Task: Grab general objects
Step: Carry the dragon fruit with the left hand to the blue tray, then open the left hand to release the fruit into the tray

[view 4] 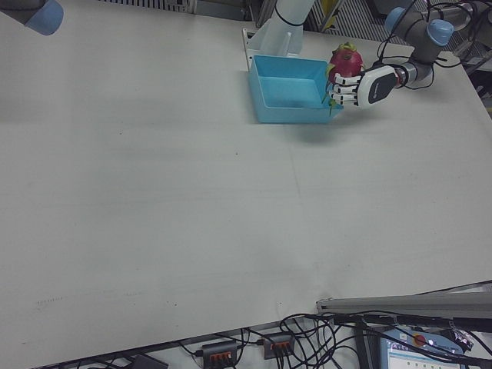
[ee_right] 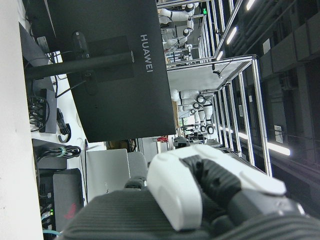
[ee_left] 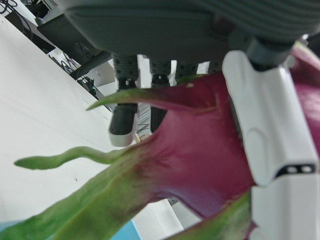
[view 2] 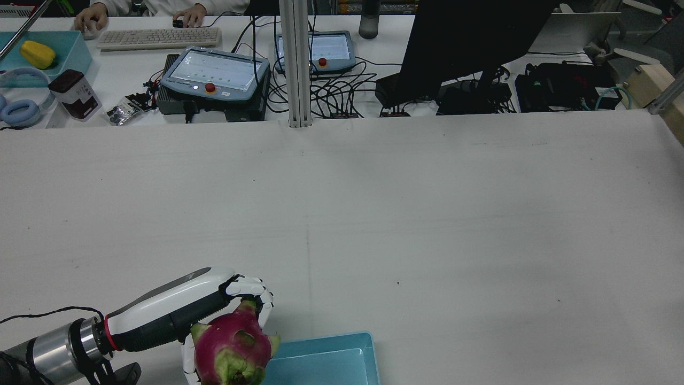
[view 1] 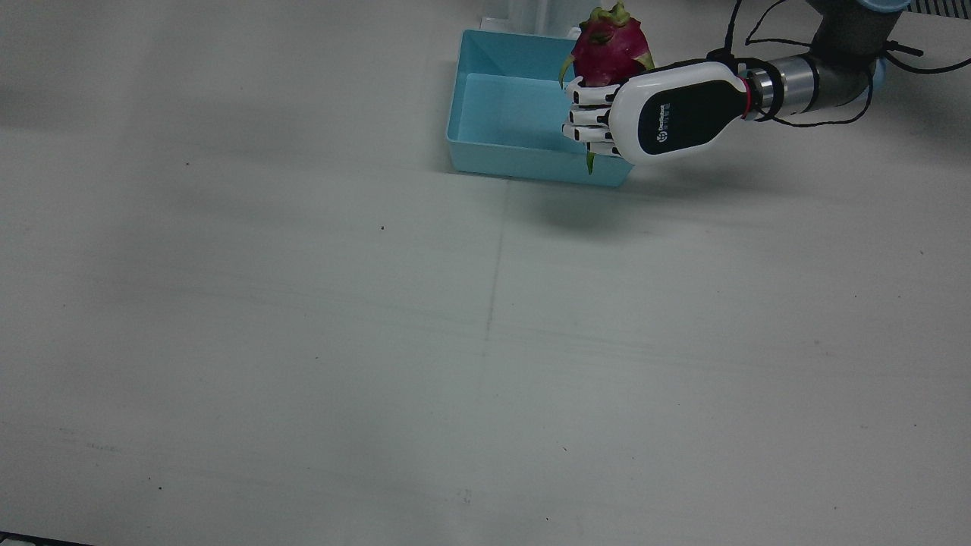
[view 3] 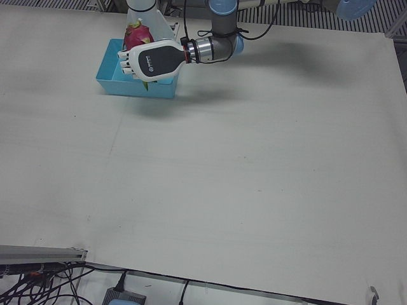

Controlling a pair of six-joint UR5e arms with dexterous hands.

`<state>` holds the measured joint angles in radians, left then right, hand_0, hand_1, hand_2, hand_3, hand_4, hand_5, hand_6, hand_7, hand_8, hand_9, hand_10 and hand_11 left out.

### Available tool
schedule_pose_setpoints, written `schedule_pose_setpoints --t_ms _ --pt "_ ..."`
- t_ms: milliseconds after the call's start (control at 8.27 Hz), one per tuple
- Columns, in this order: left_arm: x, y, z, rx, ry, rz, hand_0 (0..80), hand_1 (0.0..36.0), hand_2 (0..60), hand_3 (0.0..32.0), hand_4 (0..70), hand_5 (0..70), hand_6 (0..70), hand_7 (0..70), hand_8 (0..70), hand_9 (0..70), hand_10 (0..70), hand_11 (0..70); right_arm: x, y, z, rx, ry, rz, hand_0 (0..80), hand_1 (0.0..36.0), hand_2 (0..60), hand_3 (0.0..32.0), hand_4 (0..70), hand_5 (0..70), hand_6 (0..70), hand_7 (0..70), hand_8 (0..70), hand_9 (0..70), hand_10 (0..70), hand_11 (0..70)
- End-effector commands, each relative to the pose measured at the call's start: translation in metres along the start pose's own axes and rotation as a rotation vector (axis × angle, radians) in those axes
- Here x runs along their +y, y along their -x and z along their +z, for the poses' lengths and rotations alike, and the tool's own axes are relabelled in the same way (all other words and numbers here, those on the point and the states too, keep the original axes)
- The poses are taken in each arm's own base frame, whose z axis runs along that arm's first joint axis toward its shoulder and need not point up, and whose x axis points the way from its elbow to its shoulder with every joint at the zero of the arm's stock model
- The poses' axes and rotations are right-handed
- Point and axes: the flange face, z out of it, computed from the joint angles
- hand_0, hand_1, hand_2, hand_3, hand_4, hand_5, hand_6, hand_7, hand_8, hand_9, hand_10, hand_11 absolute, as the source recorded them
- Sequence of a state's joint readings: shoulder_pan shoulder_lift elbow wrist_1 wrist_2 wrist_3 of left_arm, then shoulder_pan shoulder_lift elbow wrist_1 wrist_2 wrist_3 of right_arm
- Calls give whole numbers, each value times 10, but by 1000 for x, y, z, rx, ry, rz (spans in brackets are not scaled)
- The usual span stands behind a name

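A magenta dragon fruit (view 1: 607, 49) with green scales is held by my left hand (view 1: 656, 114), whose fingers (view 1: 588, 114) wrap around it. Fruit and hand hang over the right edge of a light blue bin (view 1: 485, 159) at the robot's side of the table. From behind, the dragon fruit (view 2: 232, 347) sits under the left hand (view 2: 176, 310), just left of the bin (view 2: 320, 358). Up close, the fruit (ee_left: 200, 165) fills the left hand view. My right hand (ee_right: 200, 195) shows only partly in its own view, away from the table; its fingers' stance is unclear.
Beyond the table's far edge stand two teach pendants (view 2: 214, 72), a keyboard (view 2: 160, 37) with a person's hands at it, a dark monitor (view 2: 470, 37), cables and an aluminium post (view 2: 296, 64). The white table (view 1: 485, 341) spreads wide in front of the bin.
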<state>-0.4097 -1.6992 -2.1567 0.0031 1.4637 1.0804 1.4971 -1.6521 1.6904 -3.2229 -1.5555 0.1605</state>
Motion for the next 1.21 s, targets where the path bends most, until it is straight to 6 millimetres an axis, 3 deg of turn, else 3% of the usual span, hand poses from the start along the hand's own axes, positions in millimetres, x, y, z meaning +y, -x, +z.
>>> schedule_pose_setpoints --t_ms 0,121,242,363,484,725,846,1088 --pt "24 19 7 31 53 -36 514 158 235 0 229 700 396 700 237 384 295 437 0 0 0 0 0 1 0 0 0 0 0 0 0 0 0 0 0 0" --pt "24 22 8 37 59 -33 522 159 80 0 88 700 180 421 56 125 139 218 0 0 0 0 0 1 0 0 0 0 0 0 0 0 0 0 0 0" --pt "25 24 8 35 59 -34 526 172 6 28 103 0 2 91 0 4 14 41 0 0 0 0 0 1 0 0 0 0 0 0 0 0 0 0 0 0" --pt "25 24 7 33 58 -32 530 172 0 116 59 0 0 51 0 0 2 22 0 0 0 -2 0 1 0 0 0 0 0 0 0 0 0 0 0 0" --pt "25 24 7 33 58 -33 534 173 0 166 41 0 0 36 0 0 0 9 0 0 0 -2 0 1 0 0 0 0 0 0 0 0 0 0 0 0" --pt "24 24 7 31 59 -32 531 174 0 216 16 0 0 44 0 0 0 0 0 0 0 -2 0 1 0 0 0 0 0 0 0 0 0 0 0 0" --pt "25 24 7 33 60 -32 537 179 0 272 0 0 0 63 0 0 0 0 0 0 0 0 0 1 0 0 0 0 0 0 0 0 0 0 0 0" --pt "19 22 4 31 50 -27 539 178 0 320 0 0 0 47 0 0 0 0 0 0 0 0 0 1 0 0 0 0 0 0 0 0 0 0 0 0"
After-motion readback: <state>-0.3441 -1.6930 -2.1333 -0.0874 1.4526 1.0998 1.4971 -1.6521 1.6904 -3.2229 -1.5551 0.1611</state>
